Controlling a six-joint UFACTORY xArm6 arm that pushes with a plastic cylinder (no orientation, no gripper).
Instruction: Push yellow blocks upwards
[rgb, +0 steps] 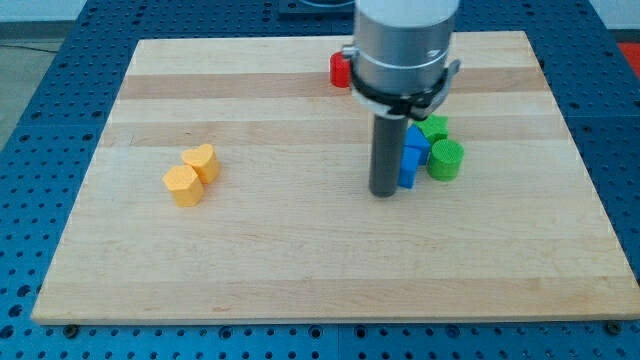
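Observation:
Two yellow blocks lie touching on the left part of the wooden board (300, 260): a heart-like yellow block (202, 161) and, just below-left of it, a hexagonal yellow block (183, 186). My tip (384, 192) rests on the board right of centre, far to the right of the yellow blocks. It stands directly against the left side of a blue block (411, 156).
A green cylinder (446, 159) and another green block (435, 127) sit right of the blue block. A red block (341, 69) lies near the board's top edge, partly hidden by the arm's body (404, 50). Blue perforated table surrounds the board.

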